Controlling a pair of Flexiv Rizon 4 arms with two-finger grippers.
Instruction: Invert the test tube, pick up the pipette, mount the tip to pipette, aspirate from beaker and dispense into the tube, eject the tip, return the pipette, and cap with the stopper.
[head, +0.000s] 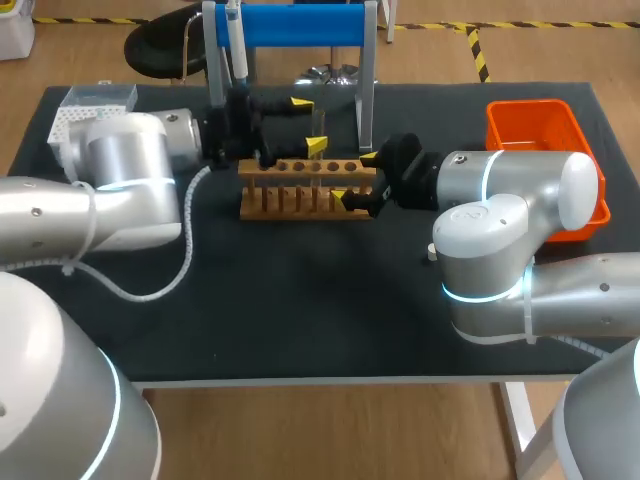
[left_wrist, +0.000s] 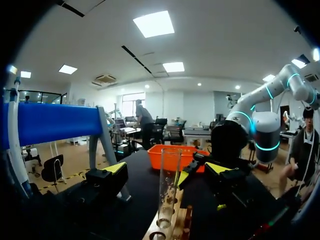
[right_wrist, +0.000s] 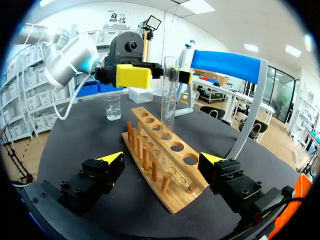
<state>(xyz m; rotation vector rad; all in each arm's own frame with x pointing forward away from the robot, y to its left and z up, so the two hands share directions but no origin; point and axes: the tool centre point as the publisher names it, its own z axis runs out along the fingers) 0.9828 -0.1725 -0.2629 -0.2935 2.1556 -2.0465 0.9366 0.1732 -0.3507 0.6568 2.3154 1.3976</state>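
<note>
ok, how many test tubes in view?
1. The test tube stands upright in the wooden rack, between the left gripper's fingers. No others visible.

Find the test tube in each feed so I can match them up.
Head view: the test tube stands in the wooden rack, behind the table's middle, between the fingers of the left gripper.
Left wrist view: the tube stands upright between that gripper's fingers.
Right wrist view: the tube stands in the rack, ahead of the right gripper.
Shared landmark: the wooden rack.

No text, label or number can be read on the table (head: 300, 300).
</note>
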